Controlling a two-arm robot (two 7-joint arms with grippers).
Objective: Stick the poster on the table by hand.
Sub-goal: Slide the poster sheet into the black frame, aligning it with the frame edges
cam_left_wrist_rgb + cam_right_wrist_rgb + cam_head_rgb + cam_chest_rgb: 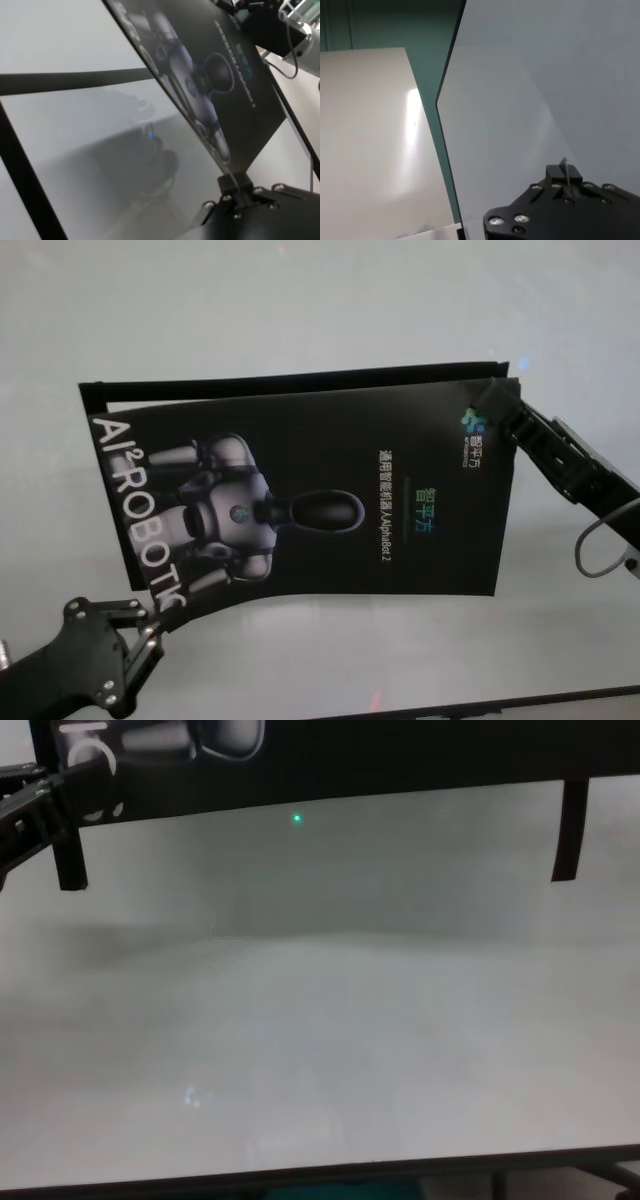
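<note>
The poster point(320, 500) is a black sheet with a grey-white robot picture and white lettering, held up over the white table point(300, 300) and bowed. My left gripper point(155, 618) is shut on its near left corner, which the left wrist view shows pinched between the fingers point(235, 184). At the far right corner, my right gripper point(495, 400) is shut on the sheet, whose thin edge point(564, 170) stands between the pads. In the chest view the poster point(400, 750) spans the top, above the table point(320, 1040).
Narrow black strips lie on the table: one along the poster's far side point(300, 380), one at the left point(92, 405), and two in the chest view point(70, 860) point(570, 830). The table's dark near edge point(320, 1175) runs below.
</note>
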